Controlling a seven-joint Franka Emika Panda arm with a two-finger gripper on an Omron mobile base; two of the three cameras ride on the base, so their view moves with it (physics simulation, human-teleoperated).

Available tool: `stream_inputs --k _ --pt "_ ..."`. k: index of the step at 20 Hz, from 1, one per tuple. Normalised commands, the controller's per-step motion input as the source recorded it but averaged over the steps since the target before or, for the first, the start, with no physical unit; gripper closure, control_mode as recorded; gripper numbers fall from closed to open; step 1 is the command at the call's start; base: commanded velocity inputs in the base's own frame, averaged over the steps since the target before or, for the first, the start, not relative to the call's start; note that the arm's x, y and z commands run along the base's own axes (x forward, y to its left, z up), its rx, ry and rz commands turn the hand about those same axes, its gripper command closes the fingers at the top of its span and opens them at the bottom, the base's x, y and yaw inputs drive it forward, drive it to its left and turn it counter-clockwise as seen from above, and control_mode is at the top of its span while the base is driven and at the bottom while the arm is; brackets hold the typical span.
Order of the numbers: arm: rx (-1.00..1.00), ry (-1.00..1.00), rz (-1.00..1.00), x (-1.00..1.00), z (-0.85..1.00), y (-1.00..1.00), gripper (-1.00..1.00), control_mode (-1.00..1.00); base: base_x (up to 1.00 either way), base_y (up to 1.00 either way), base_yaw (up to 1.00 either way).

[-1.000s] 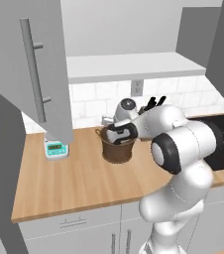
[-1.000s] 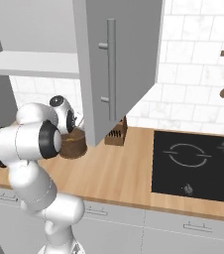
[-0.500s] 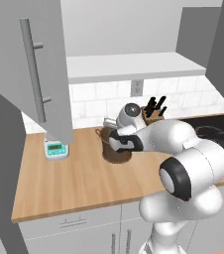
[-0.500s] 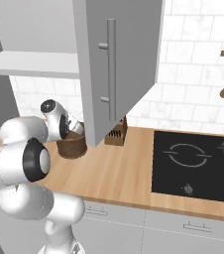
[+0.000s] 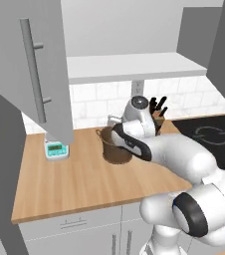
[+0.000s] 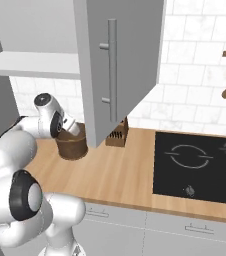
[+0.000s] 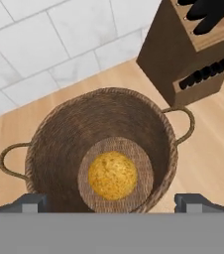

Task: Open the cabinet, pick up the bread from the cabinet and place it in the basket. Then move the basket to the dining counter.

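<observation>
Golden-brown round bread (image 7: 112, 175) sits centred on the floor of the dark brown woven basket (image 7: 59, 134), free of the walls. End effector (image 7: 111, 201) hangs above the rim, spread wide, holding nothing; fingertips (image 7: 30, 202) straddle the near rim. Brown wooden knife block (image 7: 193, 47) is just beside one loop handle. Basket stands on the light wooden tabletop (image 5: 79, 182) near the white tiled wall, with bare wood in front. Light grey cabinet door (image 6: 120, 65) hangs open beside it.
</observation>
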Motion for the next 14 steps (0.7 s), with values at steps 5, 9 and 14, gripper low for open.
stream_inputs --k 5,9,14 --pt "0.02 0.03 0.0 -0.53 0.03 -0.09 -1.0 -1.0 0.0 0.0 0.0" --pt "0.03 0.0 -0.02 -0.45 -0.03 -0.19 -1.0 -1.0 0.0 0.0 0.0" --pt "0.08 0.0 -0.12 -0.18 0.0 -0.27 -1.0 -1.0 0.0 0.0 0.0"
